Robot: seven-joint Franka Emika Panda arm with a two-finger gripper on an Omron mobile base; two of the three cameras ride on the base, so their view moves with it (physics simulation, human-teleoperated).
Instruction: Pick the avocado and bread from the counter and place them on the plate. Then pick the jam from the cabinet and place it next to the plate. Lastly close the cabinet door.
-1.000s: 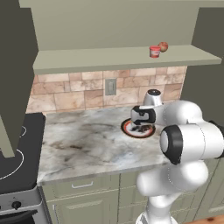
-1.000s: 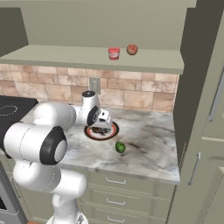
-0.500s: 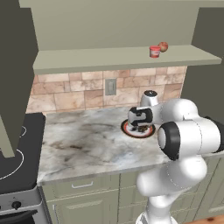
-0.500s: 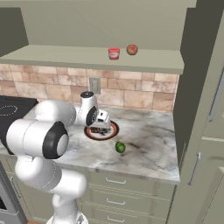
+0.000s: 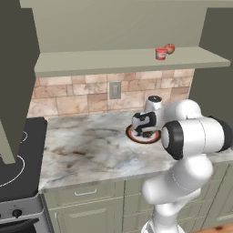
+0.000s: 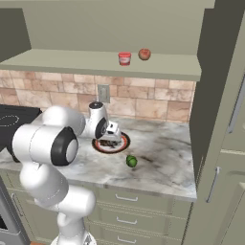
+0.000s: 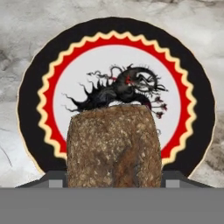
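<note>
In the hand view my gripper [image 7: 114, 179] is shut on the bread [image 7: 114, 146], a rough dark brown lump held between the fingers. It hangs just above the plate [image 7: 30, 100], over the near part of its white centre. From the base views the gripper [image 5: 146, 131] [image 6: 111, 139] points down over the plate [image 5: 134, 136] [image 6: 123, 144] on the marbled counter [image 5: 86, 150]. The green avocado [image 6: 131, 161] lies on the counter in front of the plate, to its right. The red jam [image 5: 161, 53] [image 6: 124, 58] stands on the shelf of the cabinet [image 5: 113, 61]. The cabinet door [image 6: 213, 86] stands open at the left.
A reddish apple-like ball [image 5: 169, 48] [image 6: 144, 54] sits on the shelf beside the jam. A black stove [image 5: 13, 159] borders the counter's left end. A wall outlet [image 5: 115, 90] is set in the tiled backsplash. A tall cabinet [image 6: 234, 158] closes off the counter's right end.
The hand with the bread has shifted slightly left and a little lower over the plate. Its grip on the bread is unchanged.
</note>
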